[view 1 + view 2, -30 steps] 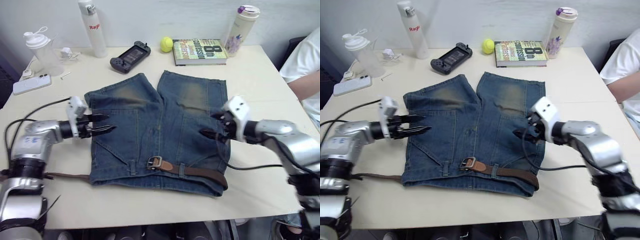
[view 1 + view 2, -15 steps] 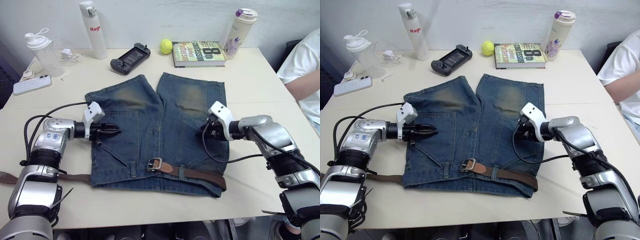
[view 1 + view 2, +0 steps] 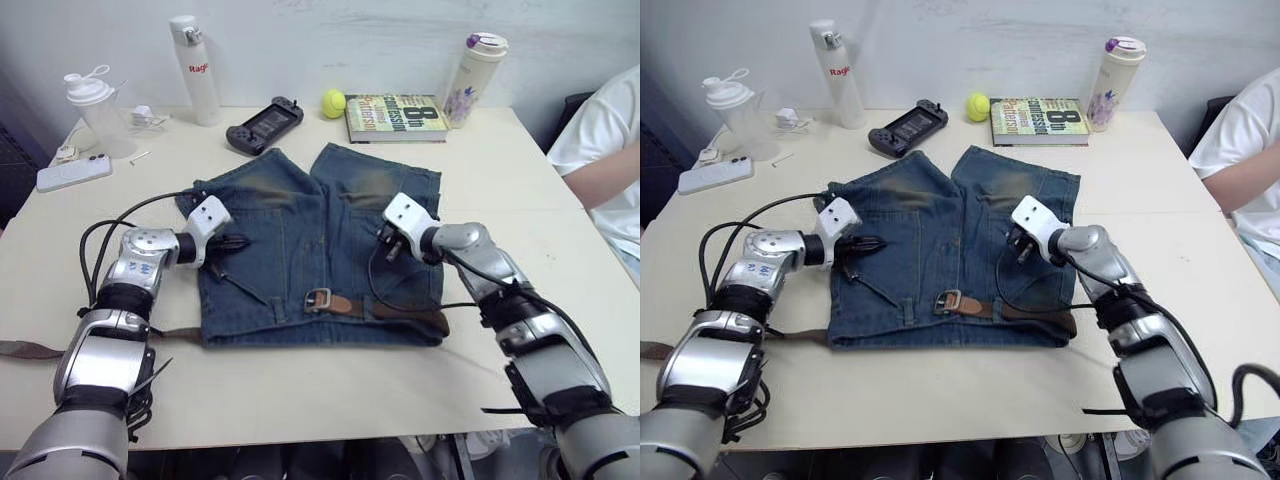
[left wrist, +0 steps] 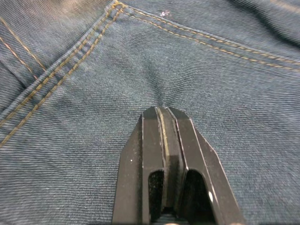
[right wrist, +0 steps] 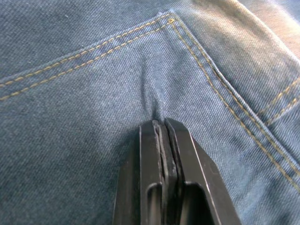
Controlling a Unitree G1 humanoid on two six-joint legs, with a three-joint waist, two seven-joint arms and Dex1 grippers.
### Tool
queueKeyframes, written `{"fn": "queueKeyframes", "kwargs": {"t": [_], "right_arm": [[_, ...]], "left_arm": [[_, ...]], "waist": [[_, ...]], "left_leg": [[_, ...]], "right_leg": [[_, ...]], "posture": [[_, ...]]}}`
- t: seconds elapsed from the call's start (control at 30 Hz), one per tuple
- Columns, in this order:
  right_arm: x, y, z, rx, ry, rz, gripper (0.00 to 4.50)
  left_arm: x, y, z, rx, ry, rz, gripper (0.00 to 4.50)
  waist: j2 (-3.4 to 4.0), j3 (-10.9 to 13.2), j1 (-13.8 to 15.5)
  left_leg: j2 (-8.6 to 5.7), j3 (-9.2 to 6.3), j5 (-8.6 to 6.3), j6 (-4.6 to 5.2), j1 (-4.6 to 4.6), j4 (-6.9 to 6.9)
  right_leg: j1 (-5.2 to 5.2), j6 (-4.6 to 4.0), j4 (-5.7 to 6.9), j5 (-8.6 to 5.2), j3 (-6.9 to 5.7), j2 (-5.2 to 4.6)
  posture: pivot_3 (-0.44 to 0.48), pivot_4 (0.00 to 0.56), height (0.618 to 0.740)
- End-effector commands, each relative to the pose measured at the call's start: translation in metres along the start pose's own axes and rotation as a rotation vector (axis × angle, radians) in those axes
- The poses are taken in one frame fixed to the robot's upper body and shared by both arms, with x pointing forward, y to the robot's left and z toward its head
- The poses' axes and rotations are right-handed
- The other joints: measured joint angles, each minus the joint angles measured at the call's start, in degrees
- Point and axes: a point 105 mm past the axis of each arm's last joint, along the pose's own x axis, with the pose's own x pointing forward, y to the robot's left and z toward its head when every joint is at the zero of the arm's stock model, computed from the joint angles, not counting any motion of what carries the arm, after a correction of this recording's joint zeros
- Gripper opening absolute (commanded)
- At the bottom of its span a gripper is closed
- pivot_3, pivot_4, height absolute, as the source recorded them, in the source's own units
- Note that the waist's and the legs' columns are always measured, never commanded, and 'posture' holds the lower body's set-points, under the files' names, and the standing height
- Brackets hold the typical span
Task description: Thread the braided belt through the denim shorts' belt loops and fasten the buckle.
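The denim shorts (image 3: 320, 240) are faded blue with yellowish-brown worn patches on the legs and tan stitching. The braided belt (image 3: 400, 310) is dark brown with a tan leather tab at the silver buckle (image 3: 318, 299). Cream tabletop (image 3: 520, 190), yellow ball (image 3: 332, 103), both pincers black.

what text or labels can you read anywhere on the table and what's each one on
"Rag...", red letters, cut off at the curve, on the white bottle.
"8th" and "confession", large on the book cover; the smaller words beside them are too blurred to read.
Floral tumbler: a pattern, no legible words.
Phone, game controller, shaker bottle, denim shorts: no readable text.
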Motion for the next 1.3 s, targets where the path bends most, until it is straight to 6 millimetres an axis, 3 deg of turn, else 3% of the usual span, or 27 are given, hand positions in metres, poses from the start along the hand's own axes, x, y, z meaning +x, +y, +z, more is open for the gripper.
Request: {"fn": "queueKeyframes", "kwargs": {"t": [0.03, 0.27, 0.47, 0.5, 0.57, 0.7, 0.8, 0.93, 1.03, 1.13, 1.3], "right_arm": [[0.001, -0.018, -0.029, 0.044, 0.103, -0.101, 0.02], [0.002, -0.030, -0.021, 0.060, 0.081, -0.146, 0.02], [0.001, -0.029, -0.001, 0.089, -0.031, -0.133, 0.02], [-0.001, -0.030, 0.009, 0.140, -0.085, -0.118, 0.52], [-0.009, -0.034, 0.028, 0.214, -0.182, -0.115, 1.05], [-0.055, -0.031, 0.083, 0.261, -0.423, -0.060, 2.66], [-0.096, -0.012, 0.113, 0.366, -0.564, 0.036, 3.94], [-0.135, 0.026, 0.124, 0.351, -0.662, 0.168, 3.94], [-0.153, 0.053, 0.120, 0.339, -0.705, 0.246, 3.94], [-0.155, 0.076, 0.096, 0.324, -0.635, 0.285, 3.94], [-0.153, 0.086, 0.068, 0.258, -0.535, 0.301, 3.94]], "left_arm": [[0.004, 0.011, -0.011, 0.053, 0.092, 0.112, 0.00], [0.005, 0.023, 0.003, 0.023, 0.054, 0.180, 0.00], [0.004, 0.024, 0.016, -0.066, -0.058, 0.171, 0.00], [0.002, 0.025, 0.023, -0.077, -0.106, 0.172, 0.52], [-0.002, 0.029, 0.037, -0.090, -0.189, 0.169, 1.04], [-0.030, 0.039, 0.082, -0.123, -0.455, 0.159, 2.44], [-0.061, 0.035, 0.109, -0.165, -0.619, 0.146, 2.45], [-0.099, 0.022, 0.126, -0.268, -0.726, 0.153, 2.45], [-0.121, 0.011, 0.122, -0.372, -0.736, 0.185, 2.45], [-0.141, 0.007, 0.092, -0.523, -0.664, 0.294, 2.45], [-0.184, 0.012, 0.056, -0.821, -0.646, 0.518, 2.45]], "waist": [[0.00, 0.0, 0.1], [0.03, 0.0, -0.1], [0.15, 0.1, -0.3], [0.16, 0.1, -0.4], [0.17, 0.1, -0.6], [0.43, 0.3, -1.0], [0.67, 0.5, -1.5], [0.67, 0.5, -1.7], [0.69, 0.5, -1.3], [0.72, 0.5, -0.9], [0.54, 0.6, -0.6]], "left_leg": [[0.00, 0.00, 0.01, 0.00, -0.02, 0.01], [0.00, 0.00, 0.01, 0.02, -0.18, -0.01], [0.00, -0.01, 0.01, 0.02, -0.33, -0.03], [0.00, -0.02, 0.01, 0.02, -0.41, -0.03], [0.00, -0.04, 0.01, 0.02, -0.62, -0.03], [-0.01, -0.07, 0.06, 0.05, -1.47, 0.03], [0.01, -0.06, 0.07, 0.05, -2.07, 0.07], [0.08, -0.28, 0.09, 0.02, -1.93, 0.02], [0.05, -0.47, 0.10, -0.01, -1.94, -0.03], [-0.02, -0.44, 0.14, -0.03, -1.93, -0.01], [-0.03, -0.56, 0.10, 0.03, -1.18, -0.13]], "right_leg": [[0.00, 0.00, -0.02, 0.00, -0.02, 0.00], [-0.09, 0.00, 0.10, 0.00, -0.04, 0.01], [-0.21, 0.00, 0.07, 0.00, -0.06, 0.02], [-0.28, 0.00, 0.05, 0.00, -0.08, 0.02], [-0.46, 0.01, 0.04, 0.00, -0.12, 0.03], [-1.29, 0.04, 0.11, 0.03, -0.14, 0.07], [-1.99, 0.04, 0.25, 0.03, -0.05, 0.12], [-1.99, 0.03, 0.68, 0.03, -0.06, 0.20], [-1.91, 0.04, 0.63, 0.03, 0.11, 0.26], [-1.69, 0.04, 0.27, 0.03, 0.23, 0.22], [-0.72, 0.04, -0.23, 0.03, 0.20, 0.20]], "posture": [[0.000, 0.150, 0.740], [0.000, 0.150, 0.740], [0.000, 0.150, 0.740], [0.000, 0.150, 0.740], [0.000, 0.150, 0.740], [0.000, 0.150, 0.740], [0.000, 0.150, 0.740], [0.000, 0.150, 0.740], [0.000, 0.150, 0.740], [0.000, 0.150, 0.740], [0.000, 0.150, 0.740]]}}
